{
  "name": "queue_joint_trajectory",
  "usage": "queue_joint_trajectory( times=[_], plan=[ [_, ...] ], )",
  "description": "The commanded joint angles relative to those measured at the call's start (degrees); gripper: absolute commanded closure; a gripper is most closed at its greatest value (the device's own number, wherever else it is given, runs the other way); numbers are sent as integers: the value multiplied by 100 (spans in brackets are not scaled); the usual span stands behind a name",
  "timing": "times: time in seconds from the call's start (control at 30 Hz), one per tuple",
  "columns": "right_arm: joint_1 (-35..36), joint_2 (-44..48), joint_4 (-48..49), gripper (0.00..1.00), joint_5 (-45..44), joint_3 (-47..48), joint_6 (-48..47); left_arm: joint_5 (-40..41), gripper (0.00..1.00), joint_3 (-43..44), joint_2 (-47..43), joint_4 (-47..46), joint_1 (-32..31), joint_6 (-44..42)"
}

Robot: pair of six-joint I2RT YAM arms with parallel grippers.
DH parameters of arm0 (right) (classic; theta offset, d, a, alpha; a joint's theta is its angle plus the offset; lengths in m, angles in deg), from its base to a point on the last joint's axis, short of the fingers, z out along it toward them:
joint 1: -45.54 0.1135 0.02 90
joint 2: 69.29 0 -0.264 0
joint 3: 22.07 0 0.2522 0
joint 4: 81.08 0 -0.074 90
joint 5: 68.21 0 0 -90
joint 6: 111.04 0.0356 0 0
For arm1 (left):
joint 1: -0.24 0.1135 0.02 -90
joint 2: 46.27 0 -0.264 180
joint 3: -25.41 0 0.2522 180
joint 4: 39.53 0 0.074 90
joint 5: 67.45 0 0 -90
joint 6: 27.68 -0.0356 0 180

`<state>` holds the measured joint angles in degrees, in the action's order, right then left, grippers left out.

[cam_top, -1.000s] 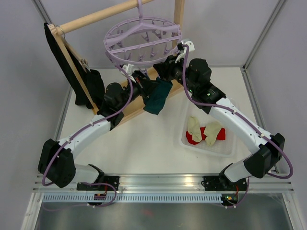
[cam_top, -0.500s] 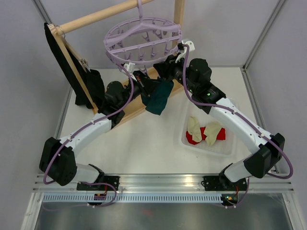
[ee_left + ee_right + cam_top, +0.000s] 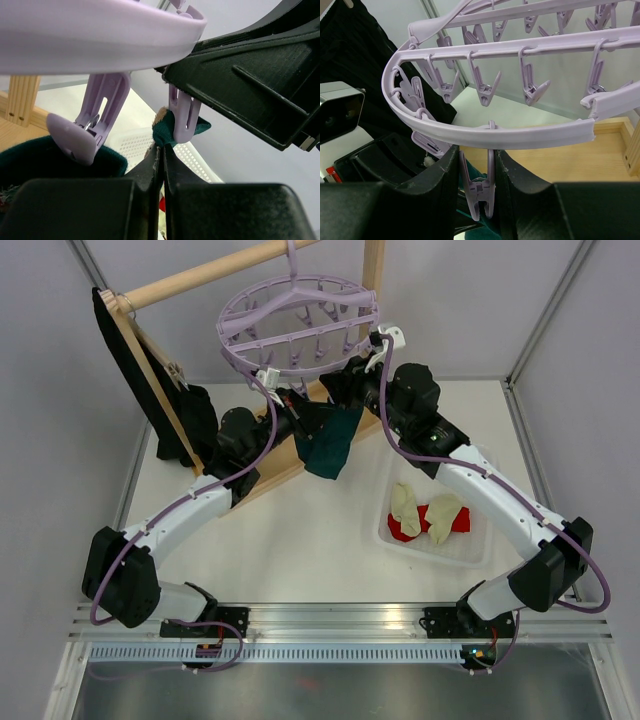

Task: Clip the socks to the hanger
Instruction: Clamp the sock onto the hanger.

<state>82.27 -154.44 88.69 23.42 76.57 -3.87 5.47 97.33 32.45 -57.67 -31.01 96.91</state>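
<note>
Under the front rim of the hanger, your two grippers meet. Your left gripper is clenched on the top edge of the teal sock, which hangs down between the arms and reaches up beside a clip. Your right gripper grips that clip from both sides, seemingly squeezing it open. I cannot tell whether the sock edge sits in the clip's mouth yet. No sock shows pinned anywhere on the hanger, so you look to be on the first one. Two cream socks and a red sock wait in the basket, well apart from the hanger.
</note>
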Motion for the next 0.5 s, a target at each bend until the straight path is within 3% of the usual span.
queue_joint_trajectory(
  times=[0.0, 0.47],
  plan=[
    [36, 24, 245, 100, -5, -42, -21, -138, 98, 249, -67, -308, 22, 171],
    [62, 94, 324, 100, -31, -165, -170, -199, 98, 232, -146, -396, 83, 303]
  ],
)
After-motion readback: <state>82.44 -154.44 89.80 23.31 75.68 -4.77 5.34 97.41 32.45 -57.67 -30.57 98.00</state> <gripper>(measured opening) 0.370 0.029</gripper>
